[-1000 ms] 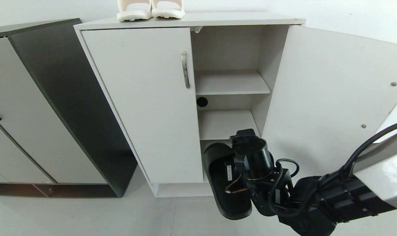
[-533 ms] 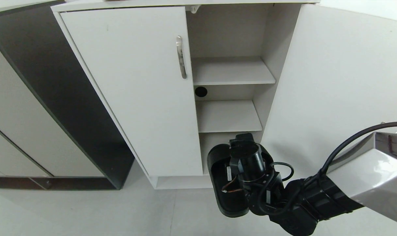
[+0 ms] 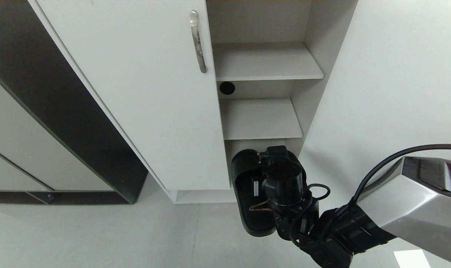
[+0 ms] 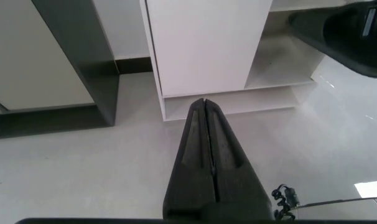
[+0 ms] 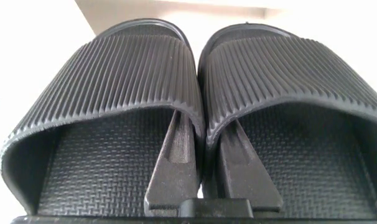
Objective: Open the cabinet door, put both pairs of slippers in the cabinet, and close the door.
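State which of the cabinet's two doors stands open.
The right-hand door, swung wide beside the black slippers; the left-hand door, bearing the metal handle, is shut.

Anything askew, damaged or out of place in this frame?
Nothing stands out. The right gripper pinches the black slippers side by side by their inner walls, before the lowest compartment of the cabinet; the right door stands wide open.

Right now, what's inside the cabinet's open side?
Two shelves and a round hole in the back. The black slippers in the right tool cover most of the bottom compartment.
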### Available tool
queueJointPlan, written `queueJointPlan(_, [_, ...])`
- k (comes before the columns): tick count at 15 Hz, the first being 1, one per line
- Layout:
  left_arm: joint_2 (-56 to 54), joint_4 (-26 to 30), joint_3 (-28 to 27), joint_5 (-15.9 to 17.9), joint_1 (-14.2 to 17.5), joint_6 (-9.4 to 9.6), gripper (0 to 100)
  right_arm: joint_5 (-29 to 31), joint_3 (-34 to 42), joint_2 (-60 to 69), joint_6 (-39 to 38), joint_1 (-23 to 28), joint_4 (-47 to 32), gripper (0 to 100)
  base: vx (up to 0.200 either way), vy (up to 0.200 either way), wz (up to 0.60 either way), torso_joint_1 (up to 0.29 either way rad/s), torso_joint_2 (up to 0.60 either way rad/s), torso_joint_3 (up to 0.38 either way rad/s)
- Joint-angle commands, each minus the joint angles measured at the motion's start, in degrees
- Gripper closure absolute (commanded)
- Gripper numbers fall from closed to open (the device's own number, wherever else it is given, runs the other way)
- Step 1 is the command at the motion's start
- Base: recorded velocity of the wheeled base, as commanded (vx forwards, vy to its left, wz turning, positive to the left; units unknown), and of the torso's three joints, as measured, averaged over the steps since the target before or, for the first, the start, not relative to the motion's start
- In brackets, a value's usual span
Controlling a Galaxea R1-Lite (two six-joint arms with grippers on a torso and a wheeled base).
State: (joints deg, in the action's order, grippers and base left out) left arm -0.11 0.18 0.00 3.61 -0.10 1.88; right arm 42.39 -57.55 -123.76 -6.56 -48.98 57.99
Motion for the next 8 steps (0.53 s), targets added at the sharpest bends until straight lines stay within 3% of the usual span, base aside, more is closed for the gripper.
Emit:
queueJointPlan(1, [0.11,-0.01,0.00,0.00,0.01,-0.03,100,0.15,1.04,-0.43,2.25,0.20,4.50,100,0.000,0.000,0.00,0.000,0.00,0.000])
queueJointPlan(4, [0.11,-0.01,0.00,0.00,0.01,-0.03,100,-0.20,2.97,-1.92,6.47,0.55,12.06,100,0.000,0.000,0.00,0.000,0.00,0.000])
queueJointPlan(8, [0.11,-0.01,0.00,0.00,0.01,0.06,100,-0.20,2.88,-2.54,6.65,0.91,12.59,100,0.000,0.000,0.00,0.000,0.00,0.000])
